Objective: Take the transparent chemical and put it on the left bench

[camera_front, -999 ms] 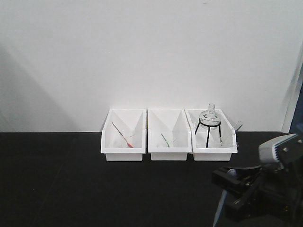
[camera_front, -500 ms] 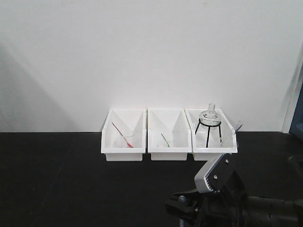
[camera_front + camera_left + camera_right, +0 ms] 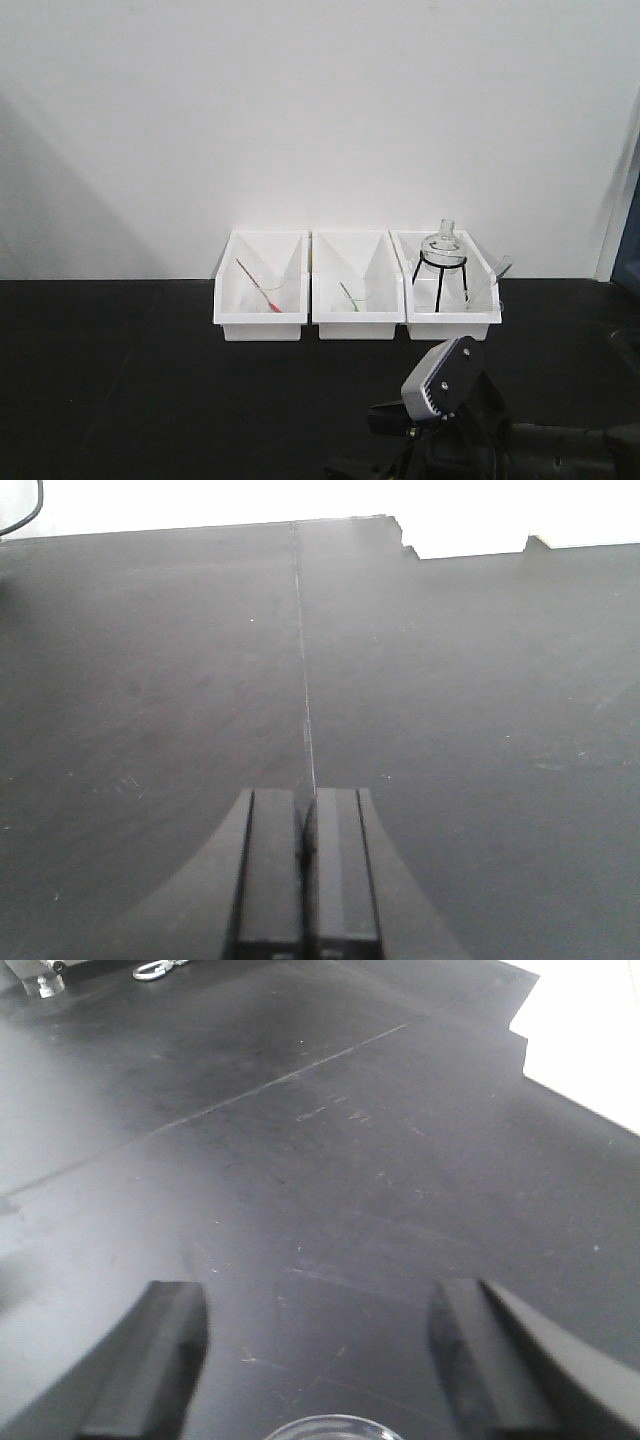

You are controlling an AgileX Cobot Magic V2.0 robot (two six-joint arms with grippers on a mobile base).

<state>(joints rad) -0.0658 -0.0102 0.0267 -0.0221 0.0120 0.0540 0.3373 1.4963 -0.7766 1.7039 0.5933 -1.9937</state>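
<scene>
Right wrist view shows the right gripper (image 3: 315, 1355) spread wide above the black bench top (image 3: 330, 1160), its two dark fingers (image 3: 150, 1360) standing well apart. Between them, at the very bottom edge, the curved clear rim of a glass vessel (image 3: 325, 1427) peeks in; whether this is the transparent chemical cannot be told from so little of it. No finger touches that rim.

Left wrist view shows the left gripper (image 3: 304, 880) closed tight, pads pressed together with nothing between them, over bare black surface with a thin pale seam line (image 3: 303, 660) running straight ahead of it.

Front view has the right arm (image 3: 470, 430) low in the foreground, three white bins (image 3: 356, 320) beyond it against the wall.
</scene>
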